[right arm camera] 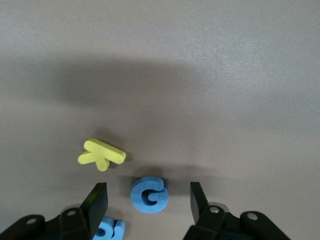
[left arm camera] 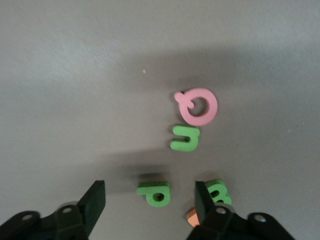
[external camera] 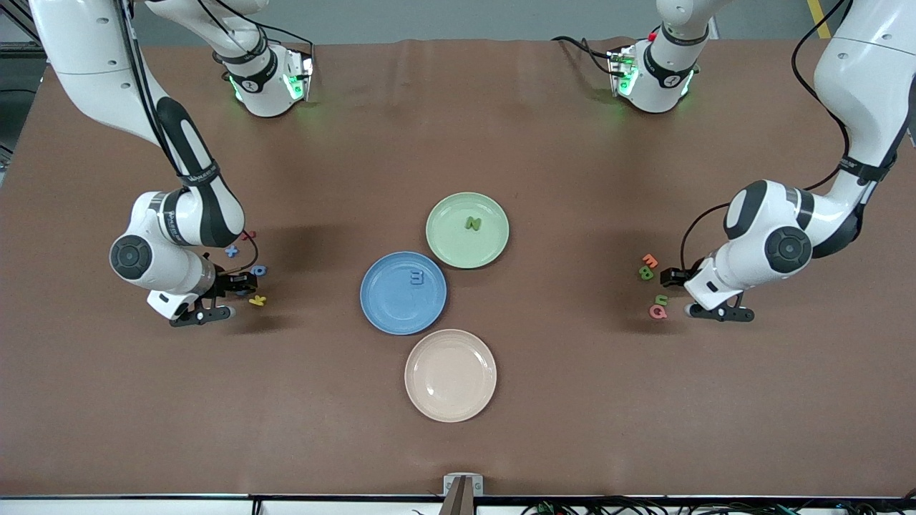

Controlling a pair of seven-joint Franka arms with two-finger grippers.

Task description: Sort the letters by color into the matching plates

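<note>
Letters so far: a green N [external camera: 473, 224] sits in the green plate [external camera: 447, 243], a blue one [external camera: 416, 277] in the blue plate [external camera: 390, 311]; the beige plate [external camera: 429, 393] lies nearest the camera. Left wrist view: left gripper [left arm camera: 149, 199] is low, fingers apart around a green letter [left arm camera: 155, 193], with a pink Q [left arm camera: 198, 106] nearby. Right wrist view: right gripper [right arm camera: 148, 200] straddles a blue G [right arm camera: 148, 194], not touching it, beside a yellow letter [right arm camera: 101, 154].

A green N [external camera: 473, 224] lies flat in the pale green plate [external camera: 447, 243]; a blue 3 [external camera: 416, 277] (also flat) rests in the blue plate [external camera: 386, 307] just beside it.
</note>
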